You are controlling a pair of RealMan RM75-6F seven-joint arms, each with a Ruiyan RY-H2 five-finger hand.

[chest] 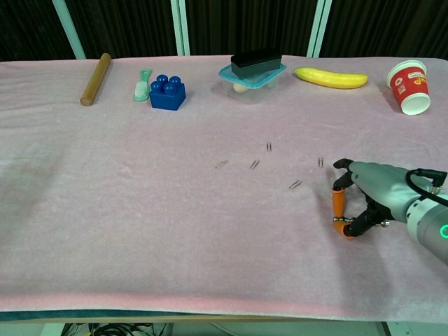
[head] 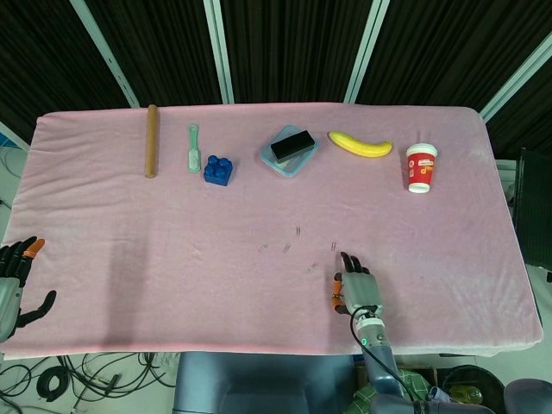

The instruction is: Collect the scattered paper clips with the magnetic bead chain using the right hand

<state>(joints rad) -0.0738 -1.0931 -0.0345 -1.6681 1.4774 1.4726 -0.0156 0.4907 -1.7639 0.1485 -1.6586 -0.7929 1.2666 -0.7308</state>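
Looking down from the head camera, I see my right hand (head: 356, 290) lying low on the pink tablecloth (head: 431, 259) near its front edge. In the chest view its fingers (chest: 339, 201) curl inward with orange tips close together, and a few small metallic beads show between them, so I take it that I am pinching the magnetic bead chain (chest: 344, 220) there, though it is too small to make out well.

The paper clips (chest: 254, 164) lie scattered on the cloth just ahead and to the left of that hand. The nearest one (chest: 295, 185) sits just beside the fingertips but apart from them; another (chest: 320, 162) lies a little beyond the hand. Three more sit further left in a loose row.

My left hand (head: 15, 278) hangs at the front left corner of the table, fingers spread and holding nothing.

Along the far edge, left to right: a wooden rolling pin (head: 152, 140), a green brush (head: 193, 148), a blue toy brick (head: 218, 169), a clear lidded container (head: 289, 152) with a black block (head: 291, 144) on top, a banana (head: 360, 144), and a red paper cup (head: 420, 167) lying on its side.
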